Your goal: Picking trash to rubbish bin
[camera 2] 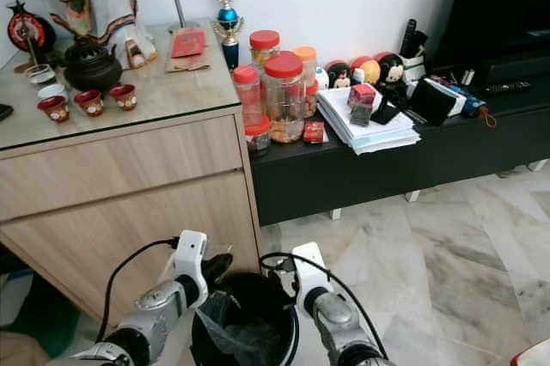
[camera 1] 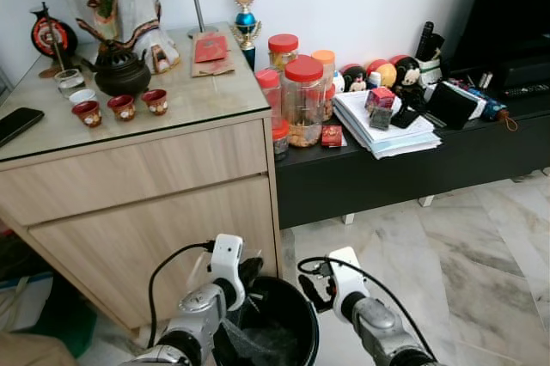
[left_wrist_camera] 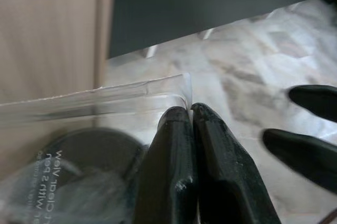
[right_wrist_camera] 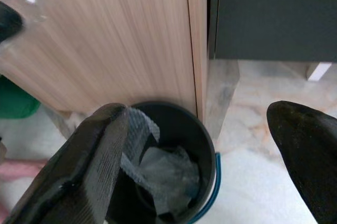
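The left gripper (left_wrist_camera: 190, 116) has its jaws clenched on a clear, crinkled plastic wrapper (left_wrist_camera: 105, 98), hanging over the 10 o'clock rim of the round black rubbish bin (camera 1: 296, 314). The right gripper (right_wrist_camera: 202, 155) hovers at 2 o'clock, jaws released. Best to centre the wrapper over the opening before letting go, so it drops inside.

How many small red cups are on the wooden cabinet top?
3, in a row near the front of the glass-topped cabinet, before the dark teapot: left cup, middle cup, right cup. More may be hidden behind the teapot.
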`<state>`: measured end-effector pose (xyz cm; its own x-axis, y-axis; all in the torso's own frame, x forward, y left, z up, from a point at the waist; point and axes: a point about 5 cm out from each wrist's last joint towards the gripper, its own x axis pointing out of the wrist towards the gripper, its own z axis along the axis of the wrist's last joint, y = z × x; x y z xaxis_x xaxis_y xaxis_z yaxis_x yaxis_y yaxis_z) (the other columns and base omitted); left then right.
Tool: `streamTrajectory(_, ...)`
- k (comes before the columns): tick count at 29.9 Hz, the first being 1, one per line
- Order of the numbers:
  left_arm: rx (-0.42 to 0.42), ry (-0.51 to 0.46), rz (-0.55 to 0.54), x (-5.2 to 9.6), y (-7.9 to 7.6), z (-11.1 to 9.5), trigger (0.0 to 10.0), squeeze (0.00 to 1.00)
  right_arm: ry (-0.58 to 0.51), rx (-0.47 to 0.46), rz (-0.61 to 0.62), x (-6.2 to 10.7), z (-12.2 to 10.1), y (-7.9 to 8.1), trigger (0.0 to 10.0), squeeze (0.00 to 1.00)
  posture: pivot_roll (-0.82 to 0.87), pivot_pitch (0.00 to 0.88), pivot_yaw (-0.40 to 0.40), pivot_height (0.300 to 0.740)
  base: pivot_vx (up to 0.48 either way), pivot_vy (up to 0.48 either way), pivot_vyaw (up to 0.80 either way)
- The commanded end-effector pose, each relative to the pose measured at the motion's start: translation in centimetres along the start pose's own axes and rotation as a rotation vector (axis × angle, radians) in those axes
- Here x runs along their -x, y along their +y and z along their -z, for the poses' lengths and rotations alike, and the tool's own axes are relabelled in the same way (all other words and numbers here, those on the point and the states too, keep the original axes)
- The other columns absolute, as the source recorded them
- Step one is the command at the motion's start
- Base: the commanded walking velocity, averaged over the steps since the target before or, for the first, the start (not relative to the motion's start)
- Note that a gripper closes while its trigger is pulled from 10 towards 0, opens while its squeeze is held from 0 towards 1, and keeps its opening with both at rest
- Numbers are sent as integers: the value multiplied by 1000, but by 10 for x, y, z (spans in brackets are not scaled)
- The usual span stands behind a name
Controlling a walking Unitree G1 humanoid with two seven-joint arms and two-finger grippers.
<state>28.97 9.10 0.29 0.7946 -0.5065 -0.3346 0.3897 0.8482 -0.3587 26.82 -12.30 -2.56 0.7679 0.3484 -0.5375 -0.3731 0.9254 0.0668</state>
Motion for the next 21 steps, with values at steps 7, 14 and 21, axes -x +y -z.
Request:
streamTrajectory(7,19,-77,40,-7,-6,-18,10000,0,-66,32,-29,-4,-17,1,10000,0,32,17,14,740,0,0,0)
streamTrajectory(14,69,-103,67,-9,-11,-20,10000,0,-78,44,-24,-1,-16,-5,10000,0,14,43,-12,740,0,0,0)
streamTrajectory(21,104,-121,71,-10,-13,-19,10000,1000,-70,56,-1,3,-12,-13,10000,0,3,60,-34,740,0,0,0)
